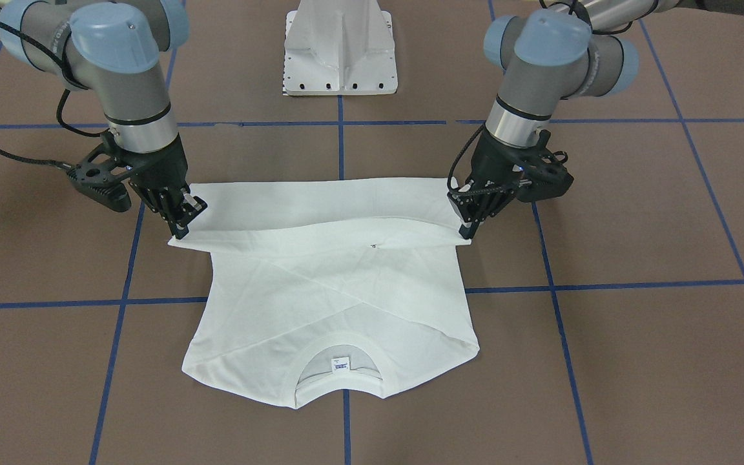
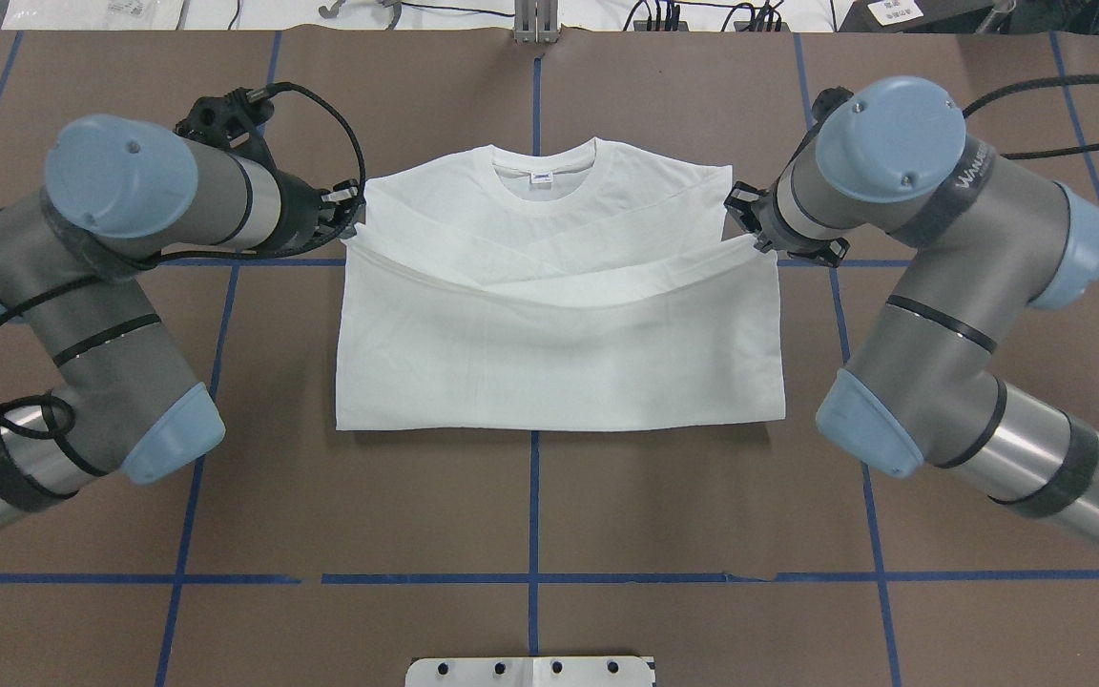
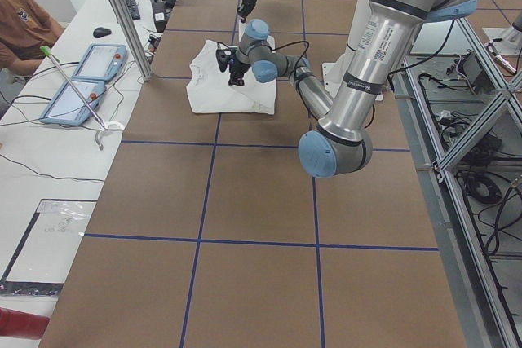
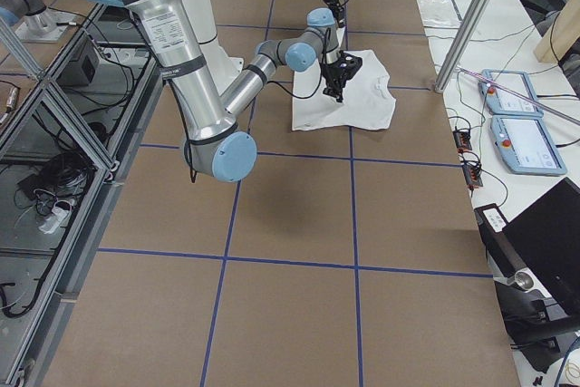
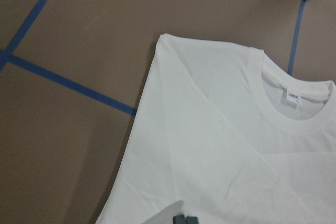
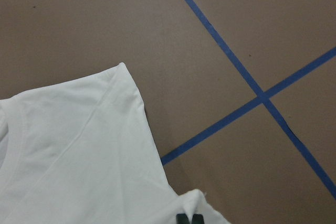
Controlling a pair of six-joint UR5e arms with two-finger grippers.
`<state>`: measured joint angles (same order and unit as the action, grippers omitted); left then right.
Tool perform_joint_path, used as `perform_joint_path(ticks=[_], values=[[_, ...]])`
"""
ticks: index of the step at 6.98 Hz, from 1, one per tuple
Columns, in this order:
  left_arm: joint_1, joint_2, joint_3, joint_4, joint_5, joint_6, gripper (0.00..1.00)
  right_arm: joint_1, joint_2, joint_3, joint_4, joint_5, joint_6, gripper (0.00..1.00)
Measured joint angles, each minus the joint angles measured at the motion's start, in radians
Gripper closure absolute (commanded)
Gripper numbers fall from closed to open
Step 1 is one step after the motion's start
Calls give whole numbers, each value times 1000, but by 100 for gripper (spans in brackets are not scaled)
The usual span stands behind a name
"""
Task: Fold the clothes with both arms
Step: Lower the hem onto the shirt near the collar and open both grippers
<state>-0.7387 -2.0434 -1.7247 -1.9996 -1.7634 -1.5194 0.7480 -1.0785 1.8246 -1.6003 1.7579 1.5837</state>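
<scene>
The clothes are one white T-shirt [image 1: 333, 310] lying flat on the brown table, sleeves folded across the body, its neck label [image 1: 340, 365] at the end away from the robot. My left gripper [image 1: 467, 232] and right gripper [image 1: 181, 229] are each shut on a corner of the hem, held well above the table. The hem edge sags between them over the shirt's middle. In the overhead view the left gripper [image 2: 351, 224] and right gripper [image 2: 750, 239] flank the shirt [image 2: 559, 353] just below the collar [image 2: 543, 176]. Both wrist views show closed fingertips [image 5: 185, 219] [image 6: 189, 219] on white cloth.
The white pedestal base [image 1: 340, 51] stands behind the shirt on the robot's side. Blue tape lines [image 2: 533, 496] grid the brown table. A side bench holds tablets [image 3: 86, 79], and a person [image 3: 24, 22] sits there. Aluminium frame posts [image 4: 467, 20] stand at the table's far edge.
</scene>
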Motion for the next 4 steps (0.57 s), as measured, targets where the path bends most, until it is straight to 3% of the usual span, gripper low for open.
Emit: perform_joint_path(ticks=[2,4], values=[[-50,-45,150,-110,-1,44,100,44,69,-165,60,-1,-50,100],[-63,-87,290,-226,1,50,100,62,127,-345,202,-2,-52,100]])
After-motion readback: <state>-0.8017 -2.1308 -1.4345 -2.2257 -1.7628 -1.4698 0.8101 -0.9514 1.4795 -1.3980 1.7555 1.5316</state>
